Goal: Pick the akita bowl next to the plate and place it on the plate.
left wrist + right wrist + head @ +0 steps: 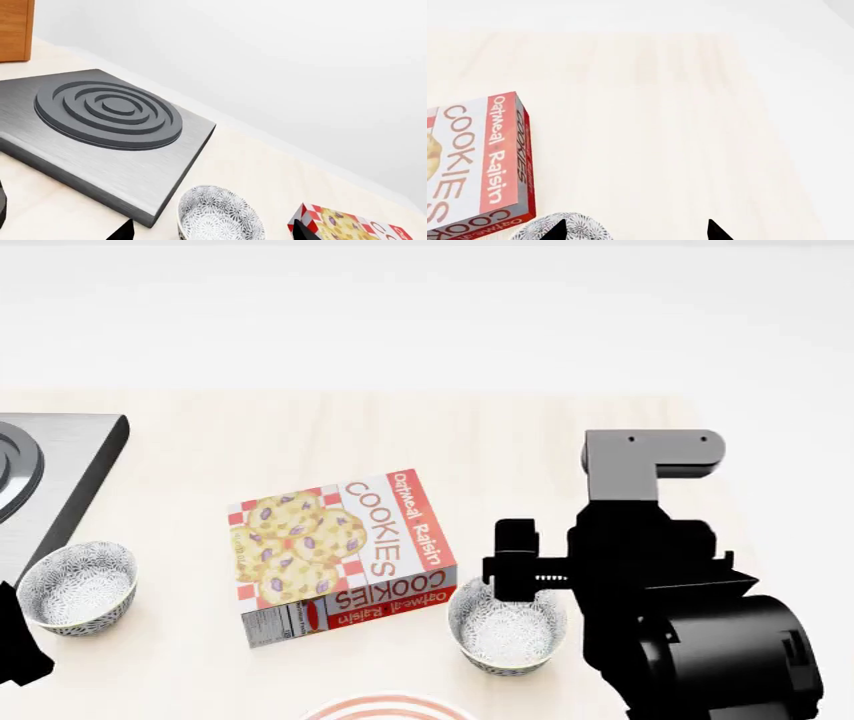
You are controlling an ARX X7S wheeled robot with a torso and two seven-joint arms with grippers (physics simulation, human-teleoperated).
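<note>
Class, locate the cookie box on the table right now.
In the head view, the cookie box lies flat near the table's middle, between the two patterned bowls: one bowl to its left, the other bowl at its lower right corner.

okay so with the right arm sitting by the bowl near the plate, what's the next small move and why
Probably lower the right gripper over the akita bowl's rim. Its jaws look open and hold nothing, the bowl sits just beside the arm, above the plate, and the cookie box lies close on the bowl's left, so approach from the clear side.
</note>
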